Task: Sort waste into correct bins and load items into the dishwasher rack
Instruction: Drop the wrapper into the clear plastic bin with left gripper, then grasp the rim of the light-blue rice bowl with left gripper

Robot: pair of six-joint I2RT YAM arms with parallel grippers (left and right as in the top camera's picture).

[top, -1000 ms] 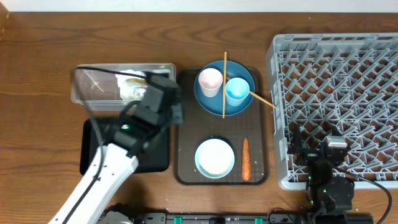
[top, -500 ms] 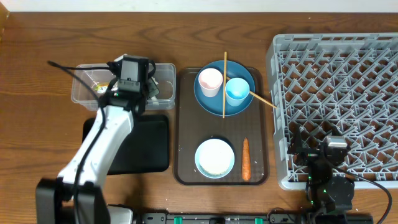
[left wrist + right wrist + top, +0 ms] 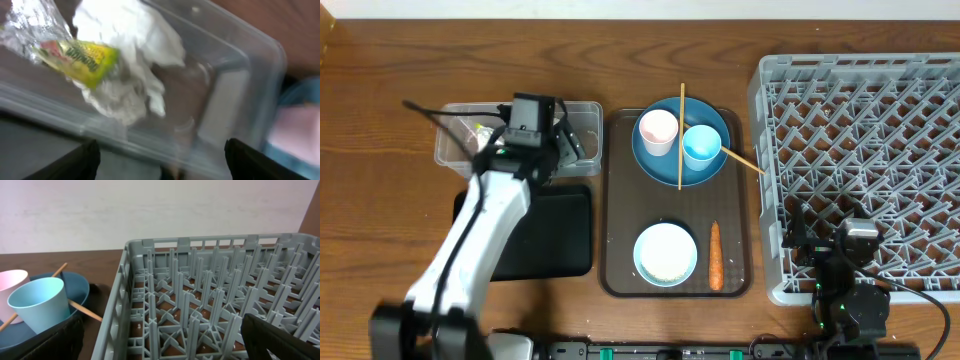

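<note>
Tub [image 3: 455, 152]: overhead, on desk [image 3: 380, 120]; left hand [image 3: 568, 145] above its 3 o'clock end.
Napkins [image 3: 135, 30]: left wrist, in tub beside yellow wrapper [image 3: 85, 57], at 11 o'clock of the spread-open, empty hand.
Rack [image 3: 210, 295]: right wrist, at 12 o'clock of right hand [image 3: 162, 345], whose fingers stand wide apart.

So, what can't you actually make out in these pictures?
- Overhead: the left arm covers much of the clear tub; its contents barely show.
- Left wrist: napkins and yellow wrapper are blurred; its print is unreadable.
- Overhead: whether the bowl holds rice is too small to tell.
- Right wrist: the pink cup is cut off by the left edge.
</note>
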